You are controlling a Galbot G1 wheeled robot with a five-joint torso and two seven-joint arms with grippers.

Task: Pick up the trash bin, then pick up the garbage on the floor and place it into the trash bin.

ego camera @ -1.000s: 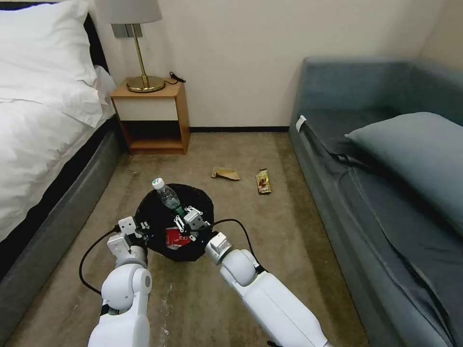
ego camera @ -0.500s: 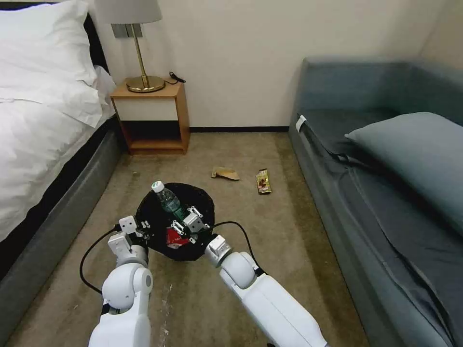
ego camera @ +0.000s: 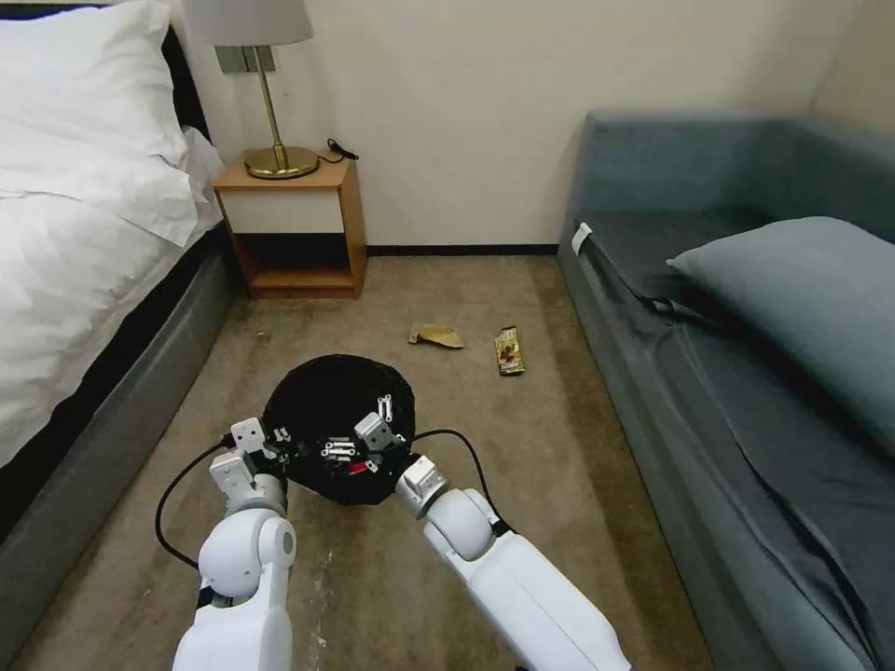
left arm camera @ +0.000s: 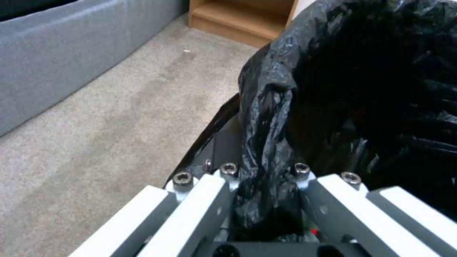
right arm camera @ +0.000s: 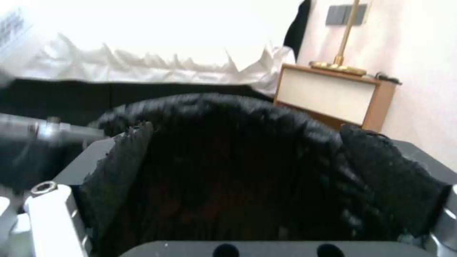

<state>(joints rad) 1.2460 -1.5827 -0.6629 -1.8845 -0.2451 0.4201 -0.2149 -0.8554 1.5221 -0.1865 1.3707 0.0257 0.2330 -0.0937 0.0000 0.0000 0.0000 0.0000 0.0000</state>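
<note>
The trash bin (ego camera: 326, 391), lined with a crinkled black bag, sits just ahead of me above the carpeted floor (ego camera: 522, 447). My left gripper (ego camera: 275, 438) is shut on its near-left rim; in the left wrist view its fingers (left arm camera: 209, 189) pinch the bag's fold at the bin (left arm camera: 357, 89). My right gripper (ego camera: 362, 431) hangs open over the bin's mouth, nothing between its fingers, and its wrist view looks into the dark bin (right arm camera: 228, 117). The bottle is hidden. Garbage lies beyond the bin: a tan paper scrap (ego camera: 435, 335) and a brown-gold wrapper (ego camera: 509, 351).
A bed (ego camera: 84, 233) with a grey base runs along the left. A wooden nightstand (ego camera: 294, 228) with a brass lamp (ego camera: 270, 93) stands against the back wall. A blue-grey sofa (ego camera: 746, 354) lines the right. Open carpet lies between them.
The clear bottle, tilted in my right gripper over the bin, sank lower and has dropped out of sight inside. The right gripper's fingers have spread apart. The left arm stayed put.
</note>
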